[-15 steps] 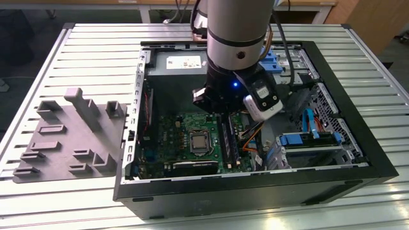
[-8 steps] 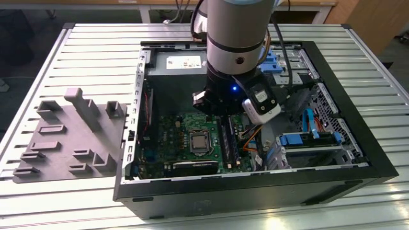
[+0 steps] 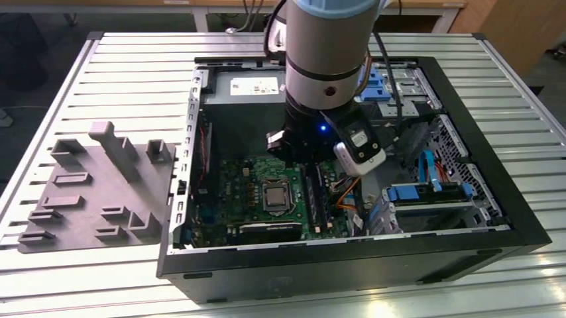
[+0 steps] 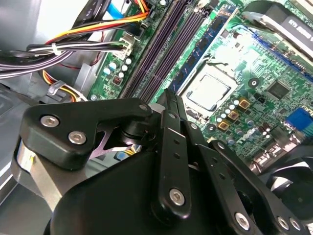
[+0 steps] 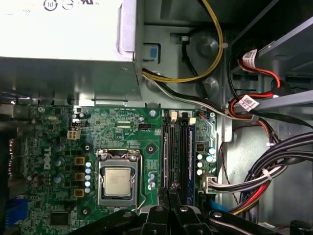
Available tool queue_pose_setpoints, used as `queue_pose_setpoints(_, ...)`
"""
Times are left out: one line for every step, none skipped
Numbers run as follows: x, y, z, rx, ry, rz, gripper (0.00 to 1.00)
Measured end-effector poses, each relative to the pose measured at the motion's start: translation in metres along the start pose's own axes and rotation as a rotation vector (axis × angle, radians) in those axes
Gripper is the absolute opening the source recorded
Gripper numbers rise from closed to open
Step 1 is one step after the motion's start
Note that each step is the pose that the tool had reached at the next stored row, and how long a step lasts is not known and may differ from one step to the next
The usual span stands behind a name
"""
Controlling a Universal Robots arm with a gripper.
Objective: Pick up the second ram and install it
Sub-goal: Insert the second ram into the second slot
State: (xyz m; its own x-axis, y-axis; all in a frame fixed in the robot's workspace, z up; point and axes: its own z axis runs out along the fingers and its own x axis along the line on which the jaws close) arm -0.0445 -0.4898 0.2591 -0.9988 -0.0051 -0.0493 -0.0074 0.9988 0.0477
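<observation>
The claw (image 4: 167,98) is hanging with fingers pressed together, gripping nothing I can make out, right over the far end of the second ram (image 4: 205,46). That bluish-green stick with dark chips is sitting on edge just beside the processor (image 4: 209,92), stretching straight away lengthwise.

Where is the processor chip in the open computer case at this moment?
In the exterior view, the processor chip sits on the green motherboard, just to the exterior view's left of the black memory slots.
</observation>
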Motion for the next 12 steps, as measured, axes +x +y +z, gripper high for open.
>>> queue_pose_setpoints(0.0001,0.0,0.001,-0.0001,0.0,0.0,0.11)
queue_pose_setpoints(0.0001,-0.0001,0.002,-0.0001,0.0,0.0,0.11)
queue_pose_setpoints(0.0001,-0.0001,0.0028,0.0,-0.0001,0.0,0.11)
queue_pose_setpoints(0.0002,-0.0002,0.0035,0.0,0.0,0.0,0.11)
queue_pose_setpoints(0.0002,-0.0002,0.0043,0.0001,0.0,0.0,0.11)
queue_pose_setpoints(0.0003,-0.0002,0.0053,0.0001,0.0,0.0,0.11)
queue_pose_setpoints(0.0003,-0.0003,0.0064,0.0001,0.0,0.0,0.11)
queue_pose_setpoints(0.0004,-0.0004,0.0074,0.0001,0.0,0.0,0.11)
queue_pose_setpoints(0.0004,-0.0004,0.0084,0.0001,0.0,0.0,0.11)
queue_pose_setpoints(0.0005,-0.0004,0.009,0.0,0.0,0.0,0.11)
queue_pose_setpoints(0.0005,-0.0005,0.0092,0.0002,0.0,0.0,0.11)
queue_pose_setpoints(0.0005,-0.0005,0.0094,0.0004,0.0001,0.0,0.11)
